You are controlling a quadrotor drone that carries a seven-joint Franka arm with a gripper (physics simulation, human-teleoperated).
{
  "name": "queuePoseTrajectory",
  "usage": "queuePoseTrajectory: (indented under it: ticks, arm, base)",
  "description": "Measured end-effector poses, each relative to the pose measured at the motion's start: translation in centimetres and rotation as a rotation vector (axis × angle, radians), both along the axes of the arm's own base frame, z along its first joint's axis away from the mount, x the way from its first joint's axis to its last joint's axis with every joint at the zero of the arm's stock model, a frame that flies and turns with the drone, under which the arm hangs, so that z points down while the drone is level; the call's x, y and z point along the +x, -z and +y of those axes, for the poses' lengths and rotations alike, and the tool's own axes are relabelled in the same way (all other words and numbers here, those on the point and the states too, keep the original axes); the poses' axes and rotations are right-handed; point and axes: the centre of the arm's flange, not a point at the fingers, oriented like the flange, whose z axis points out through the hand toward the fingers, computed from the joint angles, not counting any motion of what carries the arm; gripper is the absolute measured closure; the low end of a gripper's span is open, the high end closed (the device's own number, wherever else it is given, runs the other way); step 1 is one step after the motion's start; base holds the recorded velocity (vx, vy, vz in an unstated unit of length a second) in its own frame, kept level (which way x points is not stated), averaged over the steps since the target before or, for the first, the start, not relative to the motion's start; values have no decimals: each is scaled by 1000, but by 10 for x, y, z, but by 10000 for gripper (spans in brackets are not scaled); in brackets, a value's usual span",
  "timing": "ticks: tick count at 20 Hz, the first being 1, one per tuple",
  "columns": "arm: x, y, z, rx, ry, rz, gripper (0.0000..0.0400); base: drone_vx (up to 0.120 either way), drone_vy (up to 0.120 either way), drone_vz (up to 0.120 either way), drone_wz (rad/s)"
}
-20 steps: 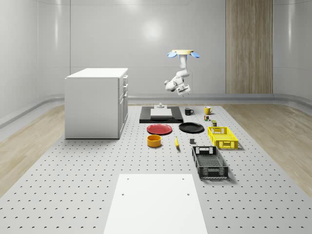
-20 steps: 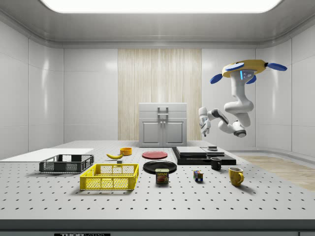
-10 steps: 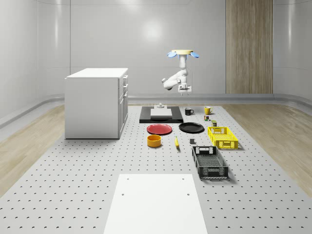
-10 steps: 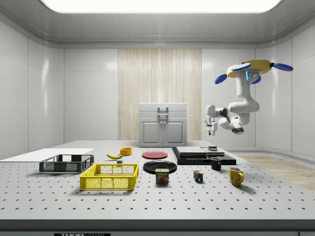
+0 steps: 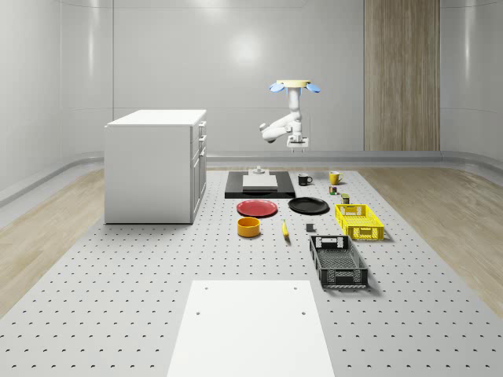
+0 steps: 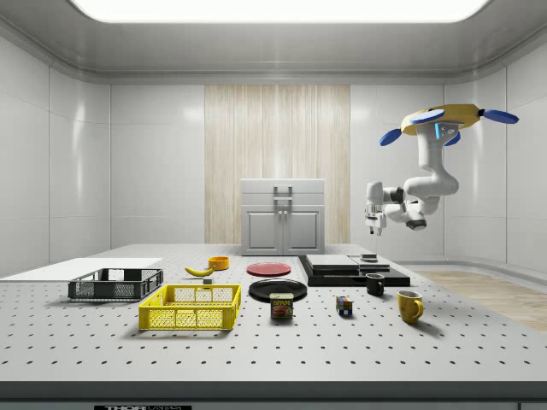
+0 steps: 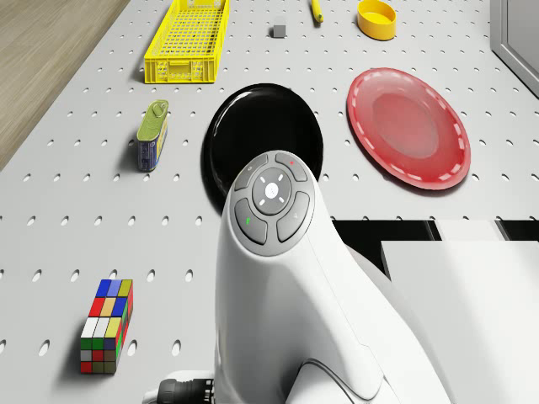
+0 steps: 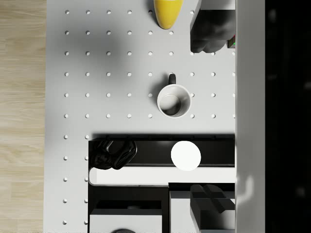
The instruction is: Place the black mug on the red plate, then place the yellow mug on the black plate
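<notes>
Drone [image 6: 450, 118] hovers above far end of desk [image 5: 118, 298]. End effector [image 6: 374, 229] points down, high over black mug [image 6: 375, 284], which stands upright on desk directly below it, well apart. Cannot tell finger opening. Yellow mug [image 6: 409, 305] just right of black mug. Red plate [image 5: 258, 208] and black plate [image 5: 308, 206] lie further off, both bare
</notes>
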Motion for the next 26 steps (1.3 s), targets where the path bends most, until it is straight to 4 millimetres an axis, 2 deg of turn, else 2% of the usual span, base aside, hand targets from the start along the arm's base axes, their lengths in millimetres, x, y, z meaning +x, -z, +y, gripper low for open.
queuePoseTrajectory:
  ticks: [6,14,17,26]
  arm:
    - [0,0,-1,-6,0,0,0]
    - [0,0,-1,-8,0,0,0]
    - [0,0,-1,-8,0,0,0]
    - [0,0,-1,-9,0,0,0]
  base:
    - [0,0,-7,0]
    - [0,0,-105,0]
    - [0,93,-120,0]
    - [0,0,-120,0]
